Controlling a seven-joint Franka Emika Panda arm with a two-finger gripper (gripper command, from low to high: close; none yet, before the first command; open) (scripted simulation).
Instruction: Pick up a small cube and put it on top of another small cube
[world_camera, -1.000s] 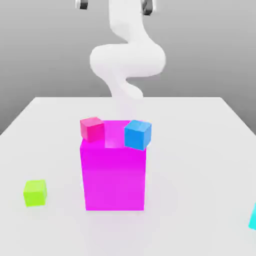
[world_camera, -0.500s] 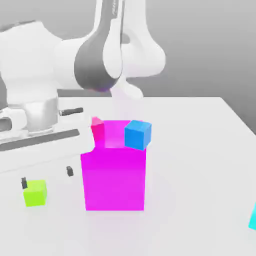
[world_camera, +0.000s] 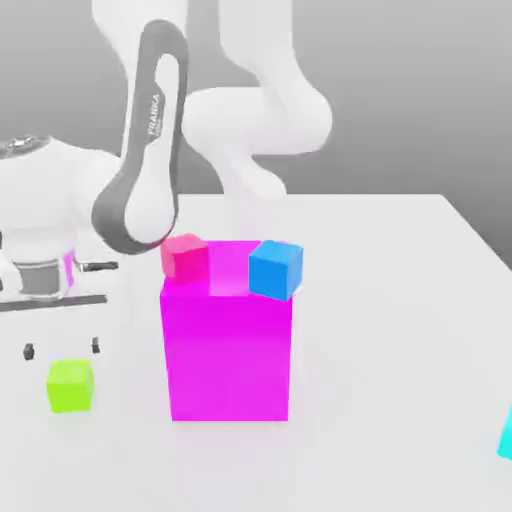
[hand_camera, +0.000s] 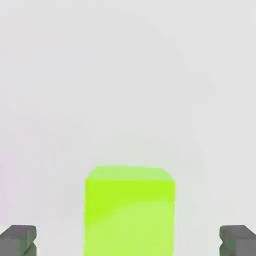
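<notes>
Nearest to us, at the exterior view's left, we see the small lime-green cube (world_camera: 70, 386) resting on the white surface (world_camera: 400, 330), well apart from the other blocks. Directly above it hangs the claw (world_camera: 61, 349), its two dark fingertips (world_camera: 28, 351) spread wide, one to each side of the cube and just above its top face. In the hand view we find the same cube (hand_camera: 129, 210) centred between the two grey fingertips (hand_camera: 19, 240), with clear white surface (hand_camera: 125, 75) showing on both sides of it; the claw (hand_camera: 129, 241) stands open and grips nothing.

At the far right edge of the exterior view, about as near, we note a cyan block (world_camera: 506, 436), cut off by the frame.

Next, near the middle of the surface, stands the big magenta block (world_camera: 229, 345), far taller than the cubes. On top of it we see a small pink cube (world_camera: 184, 257) and a small blue cube (world_camera: 275, 269), side by side.

Farthest back rises the white arm (world_camera: 255, 110), whose grey-banded link (world_camera: 148, 150) bends down toward the exterior view's left.
</notes>
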